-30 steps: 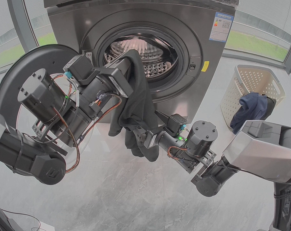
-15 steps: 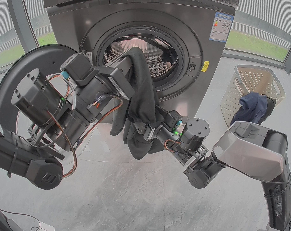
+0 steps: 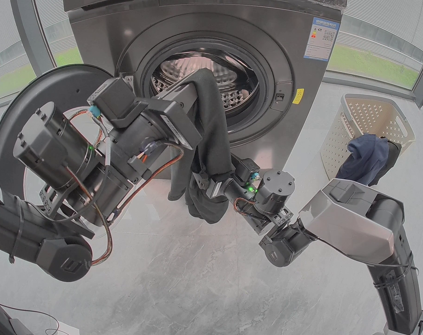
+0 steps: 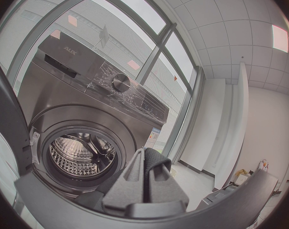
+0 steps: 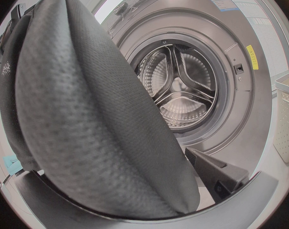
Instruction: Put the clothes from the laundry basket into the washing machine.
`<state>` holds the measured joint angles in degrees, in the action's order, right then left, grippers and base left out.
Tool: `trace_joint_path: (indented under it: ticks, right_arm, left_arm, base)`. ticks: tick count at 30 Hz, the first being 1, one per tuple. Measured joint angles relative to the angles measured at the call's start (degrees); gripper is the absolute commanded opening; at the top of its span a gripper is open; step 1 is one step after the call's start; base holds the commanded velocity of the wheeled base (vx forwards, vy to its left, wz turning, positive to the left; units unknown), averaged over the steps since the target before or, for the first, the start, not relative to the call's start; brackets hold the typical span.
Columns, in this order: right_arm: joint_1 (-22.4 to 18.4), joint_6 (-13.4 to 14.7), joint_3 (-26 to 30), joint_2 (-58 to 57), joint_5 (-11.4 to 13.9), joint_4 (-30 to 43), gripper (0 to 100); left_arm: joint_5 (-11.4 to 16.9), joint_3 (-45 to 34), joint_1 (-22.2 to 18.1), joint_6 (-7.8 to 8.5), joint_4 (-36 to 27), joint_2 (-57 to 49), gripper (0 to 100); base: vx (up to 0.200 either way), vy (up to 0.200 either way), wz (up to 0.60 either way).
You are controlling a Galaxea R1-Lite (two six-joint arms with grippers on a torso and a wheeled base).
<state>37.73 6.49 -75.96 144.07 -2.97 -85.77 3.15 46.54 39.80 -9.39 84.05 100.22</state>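
Here, on your left, the washing machine (image 3: 286, 38) has its round door (image 3: 48, 94) swung wide open. Your left gripper (image 3: 192, 85) is clamped on a black garment (image 3: 216, 131), holding its top fold just in front of the drum opening (image 3: 230, 89) while the rest hangs down the machine's front. Lower down, your right gripper (image 3: 204, 187) sits buried in the garment's bunched lower end, open and not yet gripping. Farther right, the laundry basket (image 3: 379, 99) stands on the floor with a blue garment (image 3: 367, 157) hanging over its rim.
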Motion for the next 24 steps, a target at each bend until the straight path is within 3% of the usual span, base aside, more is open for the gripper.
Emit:
trace_joint_path:
  ticks: [2,3,13,24]
  right_arm:
    - [0.0,0.0,-1.7,0.7,0.0,0.3,100]
    - [0.0,0.0,-2.6,1.2,0.0,0.5,0]
    - [-1.4,0.1,-3.0,1.6,0.0,0.1,0]
    - [-3.3,0.0,8.2,-8.4,0.0,-0.7,0]
  left_arm:
    - [0.0,-0.2,0.1,-0.02,0.1,-0.1,0]
    - [0.0,-0.4,0.1,-0.02,0.2,-0.2,0]
    - [-0.7,-1.4,-3.0,-0.32,0.3,-0.7,0]
    - [-0.6,-8.5,-12.5,-0.21,1.8,3.3,0]
  base:
    - [0.0,0.0,0.0]
    - [0.0,0.0,0.0]
    - [0.0,0.0,0.0]
    - [0.0,0.0,0.0]
